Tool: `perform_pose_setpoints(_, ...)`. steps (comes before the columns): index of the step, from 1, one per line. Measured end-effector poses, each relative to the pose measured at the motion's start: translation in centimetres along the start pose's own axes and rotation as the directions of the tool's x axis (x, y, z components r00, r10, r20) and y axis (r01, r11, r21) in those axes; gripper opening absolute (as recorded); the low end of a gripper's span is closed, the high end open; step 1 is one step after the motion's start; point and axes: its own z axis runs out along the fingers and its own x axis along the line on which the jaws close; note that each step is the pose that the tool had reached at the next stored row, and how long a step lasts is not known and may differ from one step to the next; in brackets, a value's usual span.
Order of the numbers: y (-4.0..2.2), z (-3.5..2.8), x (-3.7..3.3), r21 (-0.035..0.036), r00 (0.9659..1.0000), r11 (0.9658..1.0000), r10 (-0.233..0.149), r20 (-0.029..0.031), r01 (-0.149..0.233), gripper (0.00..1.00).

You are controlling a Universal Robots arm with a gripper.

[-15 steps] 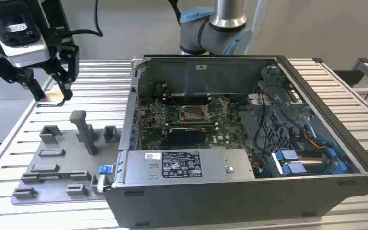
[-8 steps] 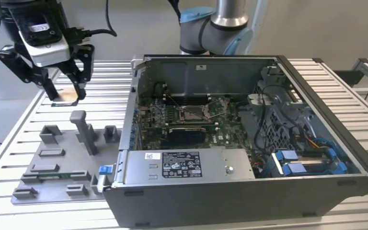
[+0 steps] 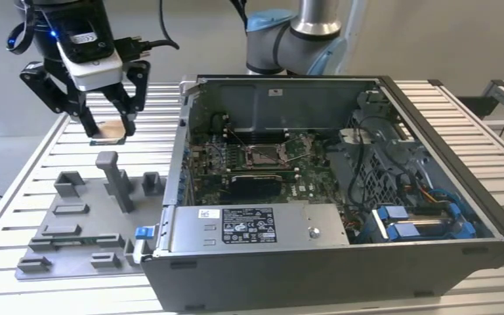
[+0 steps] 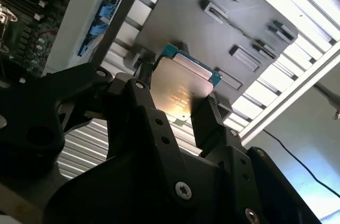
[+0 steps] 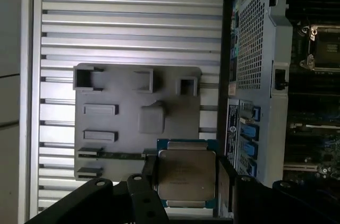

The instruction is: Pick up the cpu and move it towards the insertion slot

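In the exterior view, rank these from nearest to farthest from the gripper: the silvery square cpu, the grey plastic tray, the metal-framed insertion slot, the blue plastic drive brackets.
1. silvery square cpu, held in the gripper.
2. grey plastic tray, below it.
3. metal-framed insertion slot, inside the open computer case.
4. blue plastic drive brackets, at the case's end on the exterior view's right.

cpu (image 5: 186, 173) top satin metal; tray (image 5: 127, 139) matt grey plastic
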Motion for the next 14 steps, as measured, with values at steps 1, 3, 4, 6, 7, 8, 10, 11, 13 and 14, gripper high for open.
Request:
perform_pose_setpoints(1,-0.01,0.00,-0.36,0.0000,1.0000,1.0000,0.000,0.0000,0.000,0.00)
perform_pose_setpoints(3,-0.02,0.00,-1.04,0.0000,1.0000,1.0000,0.000,0.0001,0.000,0.00)
perform_pose_setpoints(4,-0.03,0.00,-1.39,-0.0001,1.0000,1.0000,0.000,0.0001,0.000,0.00)
perform_pose_setpoints(6,-0.04,0.00,-2.07,-0.0001,1.0000,1.0000,0.000,0.0001,0.000,0.00)
perform_pose_setpoints(7,-0.05,-0.01,-2.40,0.0000,1.0000,1.0000,0.000,0.0000,0.000,0.00)
perform_pose_setpoints(8,-0.06,-0.01,-2.72,0.0000,1.0000,1.0000,0.000,0.0000,0.000,0.00)
perform_pose_setpoints(10,-0.07,0.00,-3.39,-0.0001,1.0000,1.0000,0.000,0.0001,0.000,0.00)
perform_pose_setpoints(11,-0.08,0.00,-3.75,-0.0001,1.0000,1.0000,0.000,0.0001,0.000,0.00)
perform_pose_setpoints(13,-0.09,-0.01,-4.54,-0.0001,1.0000,1.0000,0.000,0.0001,0.000,0.00)
perform_pose_setpoints(14,-0.10,-0.01,-4.89,0.0000,1.0000,1.0000,0.000,0.0000,0.000,0.00)
